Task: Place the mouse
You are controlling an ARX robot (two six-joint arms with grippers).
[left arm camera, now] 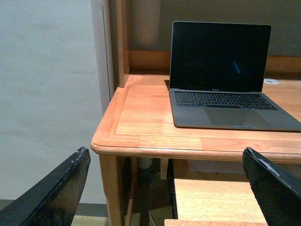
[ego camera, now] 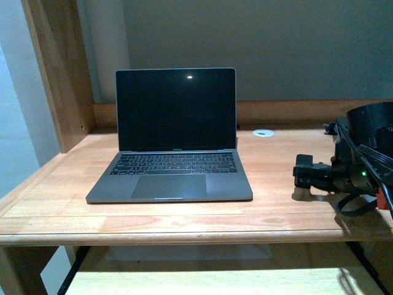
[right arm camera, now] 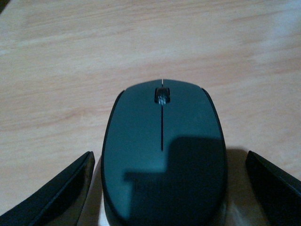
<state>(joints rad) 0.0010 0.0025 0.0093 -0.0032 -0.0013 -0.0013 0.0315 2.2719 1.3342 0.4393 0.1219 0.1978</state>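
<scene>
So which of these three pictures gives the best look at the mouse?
The right wrist view: the mouse fills the picture, lying on the wooden desk between the right arm's open jaws, scroll wheel visible. In the front view the right arm blocks the spot where it would be. The left wrist view shows only the laptop, no mouse.

An open laptop (ego camera: 172, 147) sits on a desk (ego camera: 55, 196), left of centre in the front view, its screen upright toward the back wall. A small round disc (ego camera: 263, 133) lies on the desktop behind the laptop's right corner, near the back rail. At the right edge of the frame, the right gripper (ego camera: 302, 184) rests low on the desktop, well apart from the laptop. In the right wrist view, the mouse (right arm camera: 162, 155) lies on the desk between the spread fingers (right arm camera: 51, 195).
</scene>
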